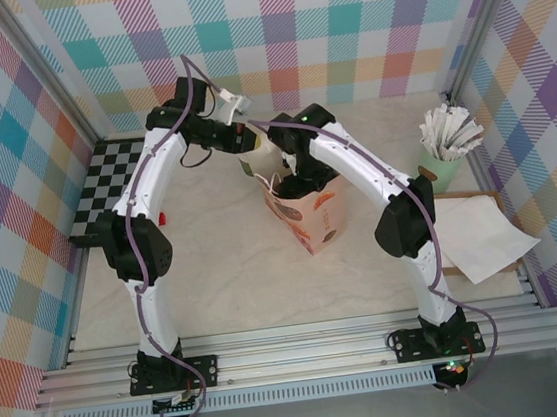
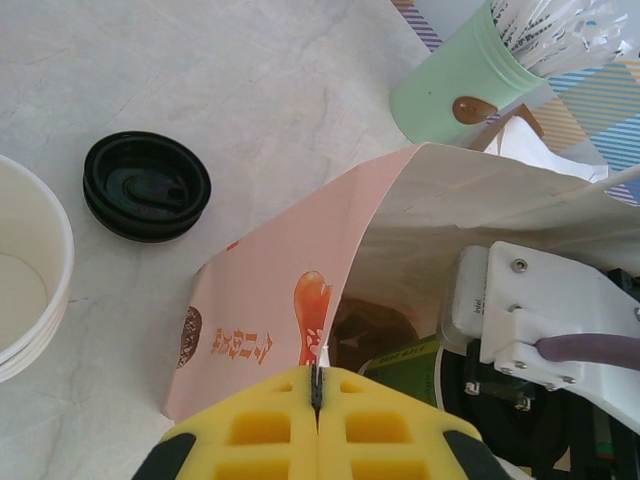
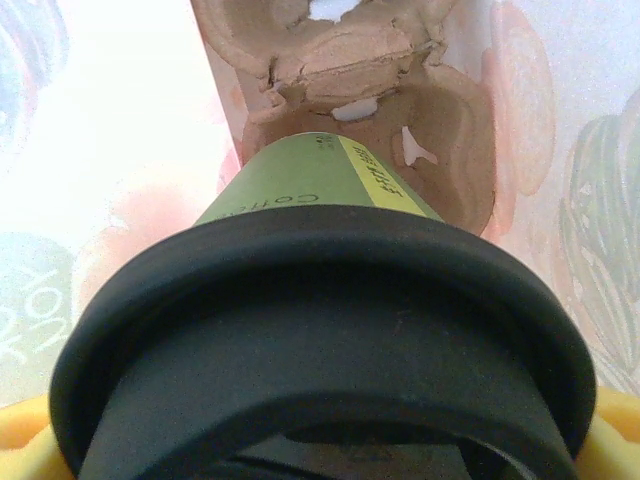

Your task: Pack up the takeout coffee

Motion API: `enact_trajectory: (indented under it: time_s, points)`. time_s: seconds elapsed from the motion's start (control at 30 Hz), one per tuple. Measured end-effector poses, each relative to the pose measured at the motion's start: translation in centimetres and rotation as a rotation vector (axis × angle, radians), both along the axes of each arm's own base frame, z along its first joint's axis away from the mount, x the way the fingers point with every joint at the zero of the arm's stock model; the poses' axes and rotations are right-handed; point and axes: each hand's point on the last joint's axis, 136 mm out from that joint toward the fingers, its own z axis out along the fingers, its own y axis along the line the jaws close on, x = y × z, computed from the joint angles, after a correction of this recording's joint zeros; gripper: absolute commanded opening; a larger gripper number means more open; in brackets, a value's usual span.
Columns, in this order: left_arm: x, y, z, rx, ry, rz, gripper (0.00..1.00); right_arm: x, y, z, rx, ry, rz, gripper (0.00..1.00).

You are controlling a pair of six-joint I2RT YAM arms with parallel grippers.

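Note:
The takeout coffee (image 3: 318,186), a dark-green cup with its black lid (image 3: 320,320) on, hangs inside the pink paper bag (image 1: 310,220). My right gripper (image 3: 320,455) is shut on it at the lid end, yellow fingertips (image 3: 22,440) showing at the frame's lower corners. In the left wrist view the cup's green side (image 2: 405,365) shows through the bag's mouth. My left gripper (image 2: 317,388) is shut on the bag's upper edge (image 2: 330,320) and holds the mouth open.
A brown moulded cup carrier (image 3: 340,60) lies at the bag's bottom. A loose black lid (image 2: 146,186) and a stack of cream-lined cups (image 2: 25,270) sit behind the bag. The mint-green cup of white sticks (image 1: 442,165) and paper napkins (image 1: 478,236) are at the right.

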Motion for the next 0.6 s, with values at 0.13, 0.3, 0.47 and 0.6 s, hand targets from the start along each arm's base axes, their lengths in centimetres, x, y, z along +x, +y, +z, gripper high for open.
enact_trajectory:
  time_s: [0.13,0.3,0.47,0.6]
  points:
    - [0.10,0.17,0.00,0.000,0.000,0.004,0.00,-0.21,-0.24,-0.43,-0.014,0.013,0.000,0.12]
    - [0.16,0.20,0.01,0.000,0.001,0.005,0.00,-0.45,-0.52,-0.81,-0.028,0.024,0.000,0.12]
    - [0.20,0.10,0.13,-0.005,0.003,0.000,0.00,-0.41,-0.76,-0.86,-0.040,0.020,-0.007,0.12]
    - [0.08,0.17,-0.12,0.000,0.012,-0.003,0.00,-0.31,-0.89,-0.87,-0.046,0.015,-0.007,0.12]
